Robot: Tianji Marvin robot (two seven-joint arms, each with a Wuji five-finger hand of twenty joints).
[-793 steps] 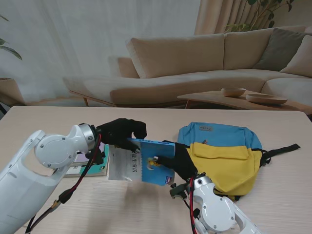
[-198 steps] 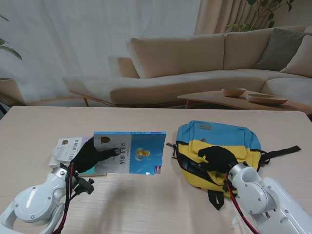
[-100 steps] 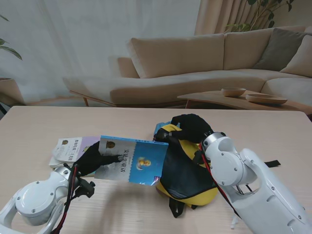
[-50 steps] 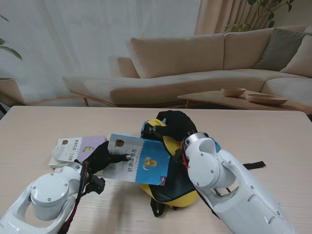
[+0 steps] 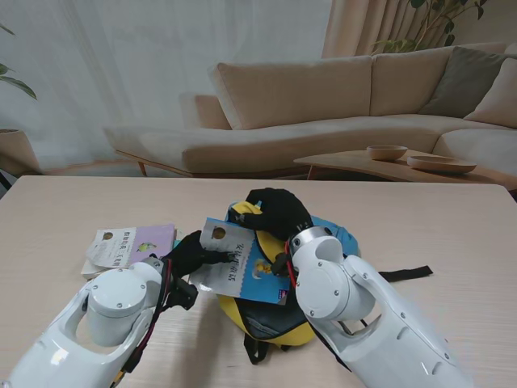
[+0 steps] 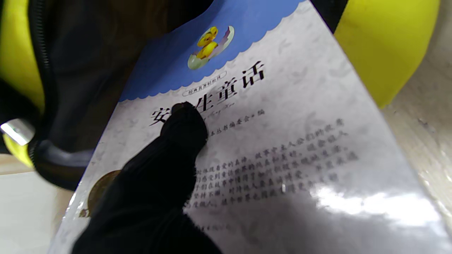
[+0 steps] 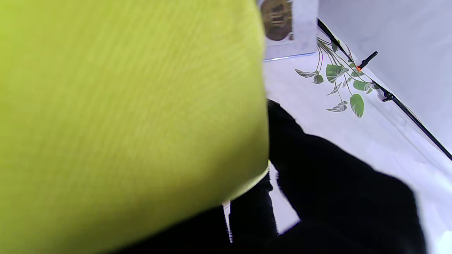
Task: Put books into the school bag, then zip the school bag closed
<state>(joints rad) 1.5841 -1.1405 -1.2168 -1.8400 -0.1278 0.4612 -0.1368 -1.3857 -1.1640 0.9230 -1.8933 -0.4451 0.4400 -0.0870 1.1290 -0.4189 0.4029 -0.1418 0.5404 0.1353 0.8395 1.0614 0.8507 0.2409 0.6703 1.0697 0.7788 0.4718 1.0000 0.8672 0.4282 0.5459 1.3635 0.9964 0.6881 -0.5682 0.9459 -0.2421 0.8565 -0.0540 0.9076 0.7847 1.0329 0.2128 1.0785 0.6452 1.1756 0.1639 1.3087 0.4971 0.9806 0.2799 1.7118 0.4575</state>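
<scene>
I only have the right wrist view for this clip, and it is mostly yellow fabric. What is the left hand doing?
Observer: The left hand holds a blue-and-white book by its white end.
Operator: Where is that book heading?
Observer: In the left wrist view, its blue end points into the dark open mouth of the school bag.
Operator: And my right hand?
Observer: The stand view shows the right hand gripping the bag's top edge on the far side.
Operator: Any books left out?
Observer: Another book lies on the table, to the left.
</scene>
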